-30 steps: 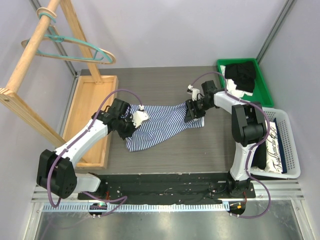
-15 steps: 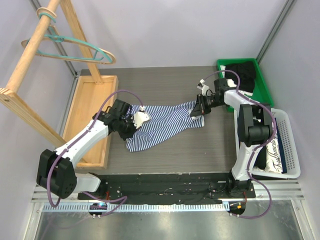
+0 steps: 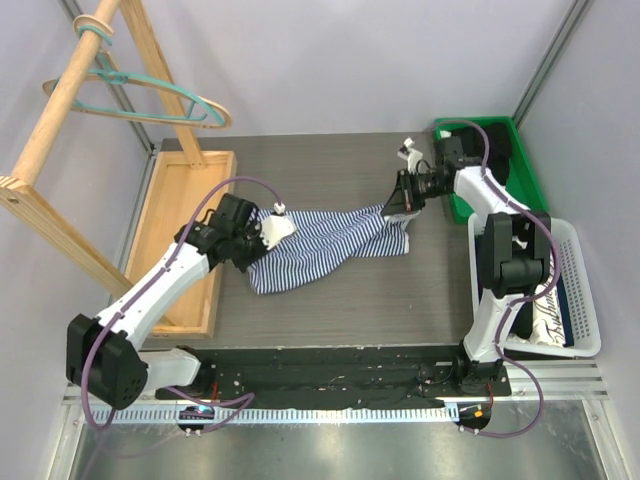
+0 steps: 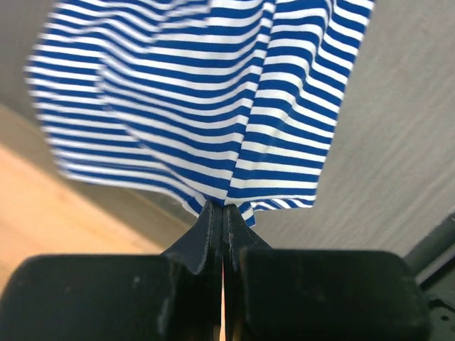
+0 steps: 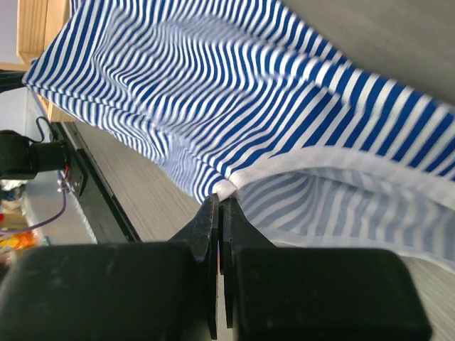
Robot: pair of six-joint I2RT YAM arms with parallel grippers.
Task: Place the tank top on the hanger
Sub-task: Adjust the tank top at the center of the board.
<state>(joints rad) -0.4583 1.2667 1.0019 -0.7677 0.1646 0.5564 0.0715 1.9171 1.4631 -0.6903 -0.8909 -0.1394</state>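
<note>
**Both claws clenched on the top; hanger not yet approached**

**Position.** The tank top [image 3: 322, 238] is stretched across the middle of the table [image 3: 330, 300] between the two arms. Part of it sags onto the surface. The left gripper [image 3: 262, 230] is clamped on a bunched fold at its left end. The right gripper [image 3: 401, 198] is pinched shut on the white trim at its right end, and the right wrist view confirms this. The hanger [image 3: 150, 95] hangs on the wooden rack [image 3: 60, 120] at the far left, well apart from the garment.

**Risks.**
- The right claw holds only a narrow strip of trim. Further pull from either arm could draw that edge out of the jaws.
- The left claw grips a gathered fold, not an identifiable strap or opening. If the neck or armhole cannot be spread, the hanger's shoulder has nothing to enter.
- The slack middle drags on the table and may twist, which would hide the openings.
- The hanger hangs freely. A push from the fabric could swing it or knock it off the rail.

**Change from a second ago.** The right gripper stood lower over the garment's right edge with its jaws apart. It has since closed and moved up toward the green bin [image 3: 525, 180], drawing that corner out. The left gripper stays clamped and has shifted only slightly.
</note>
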